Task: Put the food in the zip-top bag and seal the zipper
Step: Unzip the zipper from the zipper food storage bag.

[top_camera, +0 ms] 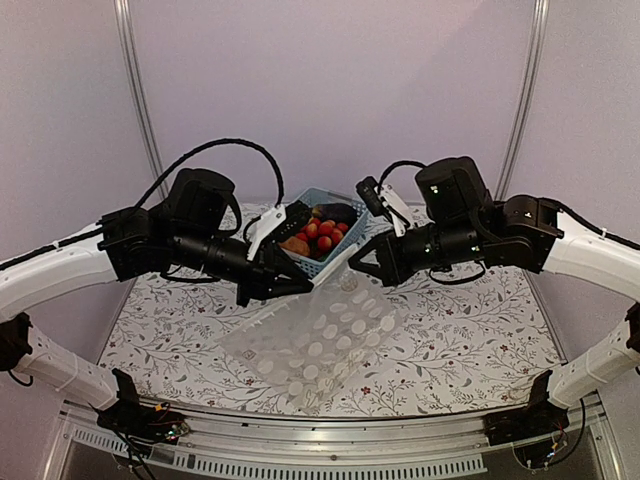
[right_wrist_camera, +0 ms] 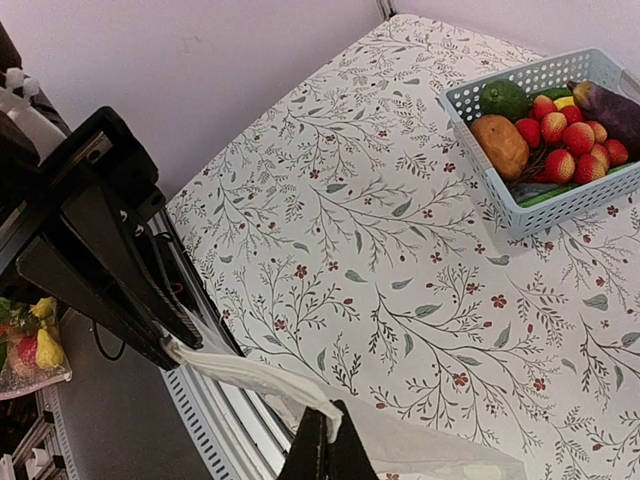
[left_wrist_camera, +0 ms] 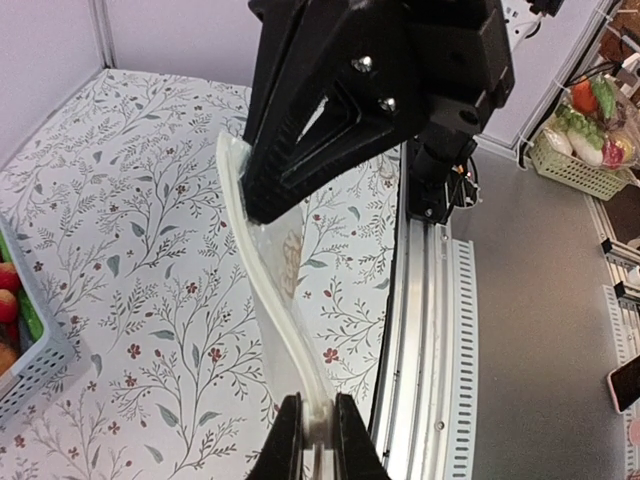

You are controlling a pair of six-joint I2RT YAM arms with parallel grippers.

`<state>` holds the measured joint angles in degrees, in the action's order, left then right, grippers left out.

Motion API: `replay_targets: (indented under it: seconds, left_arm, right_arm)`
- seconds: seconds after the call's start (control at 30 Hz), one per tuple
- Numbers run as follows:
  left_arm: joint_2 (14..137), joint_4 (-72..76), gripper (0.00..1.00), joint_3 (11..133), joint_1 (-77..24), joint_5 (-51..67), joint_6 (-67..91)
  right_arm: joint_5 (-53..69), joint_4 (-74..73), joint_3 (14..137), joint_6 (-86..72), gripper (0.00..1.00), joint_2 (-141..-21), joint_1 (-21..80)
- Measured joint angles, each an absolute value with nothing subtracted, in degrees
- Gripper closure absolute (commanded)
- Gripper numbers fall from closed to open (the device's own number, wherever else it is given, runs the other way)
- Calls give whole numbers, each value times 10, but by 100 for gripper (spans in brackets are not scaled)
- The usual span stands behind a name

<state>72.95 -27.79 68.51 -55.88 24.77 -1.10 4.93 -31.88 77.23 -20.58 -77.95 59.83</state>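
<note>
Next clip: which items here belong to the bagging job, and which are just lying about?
Job: zip-top bag, pinched by left end effector and right end effector; food, in the blue basket.
Lying about: off-table basket of produce; floral tablecloth.

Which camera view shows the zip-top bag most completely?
Top external: the whole dotted zip-top bag shows, held between the left claw and the right claw. The left wrist view shows only its pinched mouth edge; the right wrist view, only a pinched strip and corner.
</note>
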Motion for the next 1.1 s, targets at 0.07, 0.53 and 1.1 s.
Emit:
replay_targets:
  seconds: [0.07, 0.53, 1.1]
  left_arm:
    - [729, -279, 100, 685, -558, 248, -11]
    - [729, -279, 100, 685, -555, 244, -13]
    - [729, -278, 100, 685, -552, 237, -15]
  right_arm:
    - [47, -319, 772, -206, 100, -779, 597]
    - [21, -317, 761, -220, 100, -769, 578]
    - [-6, -317, 761, -232, 100, -764, 558]
